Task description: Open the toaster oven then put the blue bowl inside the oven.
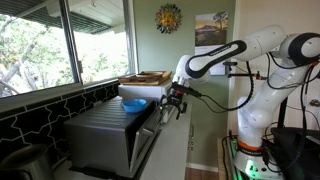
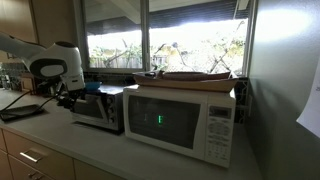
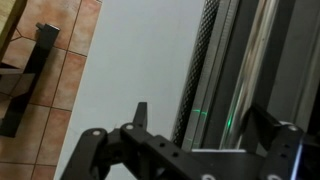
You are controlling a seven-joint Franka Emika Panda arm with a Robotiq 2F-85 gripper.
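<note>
toaster oven, door partly open. blue bowl sits on the oven's ribbed top, near its front edge. gripper at the oven door's upper edge, fingers spread wide, holding nothing. door probably stiff, hinged low: pull at its top. bowl probably light, rigid, smooth: pinch its rim.

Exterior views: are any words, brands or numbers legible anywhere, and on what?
No text is legible.
Green glow in the microwave's door glass: a reflection.
Labels on the microwave keypad: too small.
Front of the toaster oven: no brand visible.
The wall picture: no lettering discernible.
</note>
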